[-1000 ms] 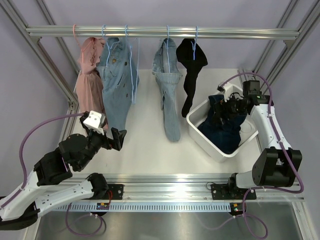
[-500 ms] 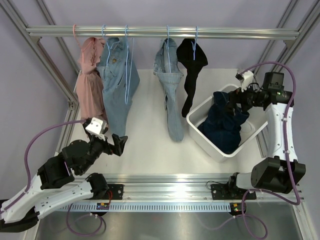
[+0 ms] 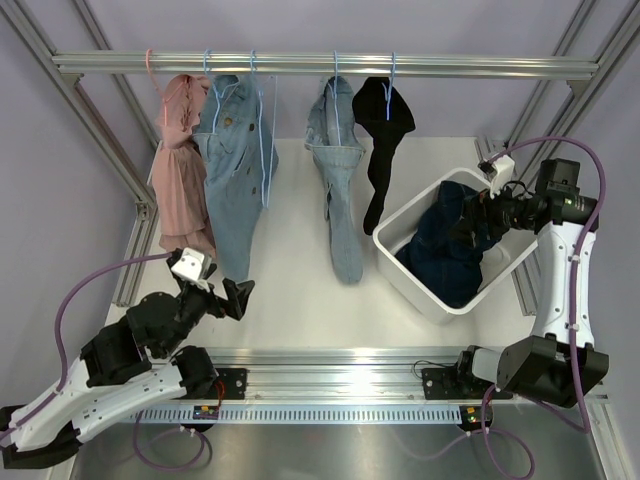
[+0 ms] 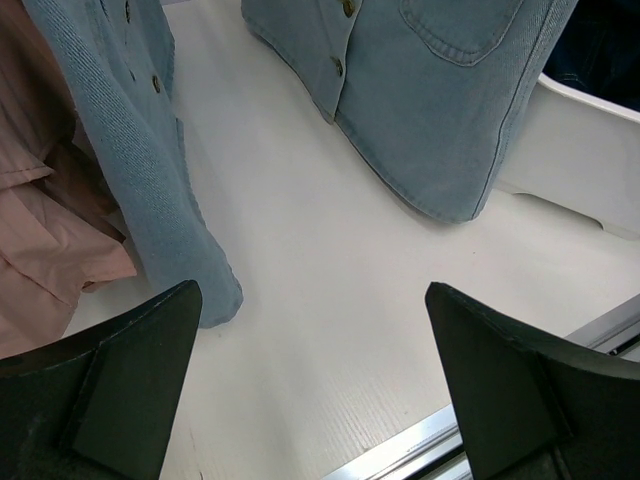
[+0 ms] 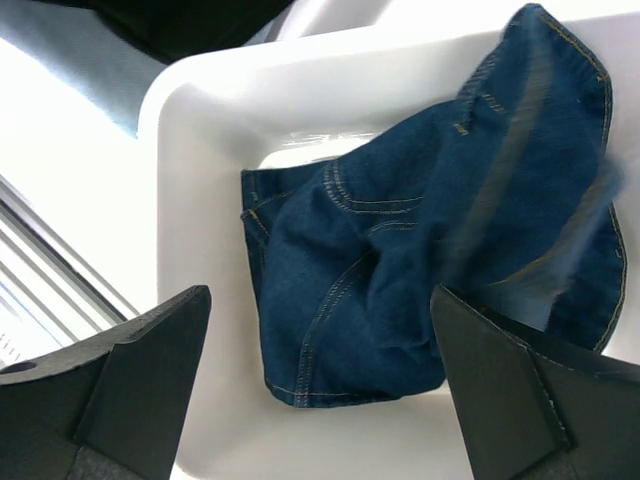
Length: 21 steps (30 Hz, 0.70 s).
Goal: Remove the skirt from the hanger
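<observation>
A dark blue denim skirt point(image 3: 448, 250) lies crumpled in a white bin point(image 3: 400, 262) at the right of the table, off any hanger. In the right wrist view the skirt point(image 5: 400, 260) fills the bin point(image 5: 190, 200) below the fingers. My right gripper point(image 3: 470, 222) is open and empty, held above the bin's far side. My left gripper point(image 3: 238, 295) is open and empty, well above the table near the front left, below a hanging light denim jacket point(image 3: 235, 170). In the left wrist view only bare table lies between its fingers point(image 4: 120, 380).
A rail point(image 3: 320, 65) across the back carries a pink garment point(image 3: 180, 160), the jacket, a light denim garment point(image 3: 340, 190) and a black garment point(image 3: 385, 130), on thin blue and pink hangers. Metal frame posts stand at both sides. The bin's corner shows in the left wrist view point(image 4: 590, 150).
My right gripper has risen and drawn back to the right out of the bin, leaving the skirt inside. My left arm has moved down a little.
</observation>
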Each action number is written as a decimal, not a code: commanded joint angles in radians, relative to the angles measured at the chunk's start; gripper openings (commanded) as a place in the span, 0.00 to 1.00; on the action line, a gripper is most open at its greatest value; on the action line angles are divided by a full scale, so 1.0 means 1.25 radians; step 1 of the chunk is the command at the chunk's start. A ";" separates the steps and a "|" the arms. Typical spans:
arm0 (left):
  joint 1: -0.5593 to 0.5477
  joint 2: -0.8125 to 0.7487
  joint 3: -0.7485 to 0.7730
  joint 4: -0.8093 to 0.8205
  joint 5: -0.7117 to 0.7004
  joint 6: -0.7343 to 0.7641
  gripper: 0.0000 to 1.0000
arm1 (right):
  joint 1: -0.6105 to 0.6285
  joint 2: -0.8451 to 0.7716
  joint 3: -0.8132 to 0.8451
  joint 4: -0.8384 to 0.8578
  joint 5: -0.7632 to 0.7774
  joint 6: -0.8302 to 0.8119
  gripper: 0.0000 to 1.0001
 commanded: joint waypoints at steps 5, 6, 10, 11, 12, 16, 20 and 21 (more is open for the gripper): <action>-0.002 -0.023 -0.027 0.057 -0.002 -0.002 0.99 | -0.015 -0.043 -0.013 -0.030 -0.044 -0.021 0.99; -0.002 -0.020 -0.026 0.056 -0.001 -0.004 0.99 | -0.016 -0.043 -0.013 -0.030 -0.046 -0.021 0.99; -0.002 -0.014 -0.026 0.052 -0.004 -0.008 0.99 | -0.018 -0.042 -0.011 -0.031 -0.053 -0.022 0.99; -0.002 -0.016 -0.025 0.052 -0.004 -0.008 0.99 | -0.018 -0.042 -0.011 -0.032 -0.054 -0.022 0.99; -0.002 -0.014 -0.026 0.052 -0.004 -0.008 0.99 | -0.018 -0.043 -0.011 -0.032 -0.059 -0.023 0.99; -0.002 -0.014 -0.026 0.052 -0.007 -0.010 0.99 | -0.018 -0.040 -0.008 -0.033 -0.070 -0.025 1.00; -0.001 -0.014 -0.026 0.052 -0.008 -0.010 0.99 | -0.018 -0.039 -0.004 -0.036 -0.081 -0.026 0.99; 0.000 -0.013 -0.026 0.054 -0.008 -0.010 0.99 | -0.018 -0.039 -0.003 -0.036 -0.082 -0.025 0.99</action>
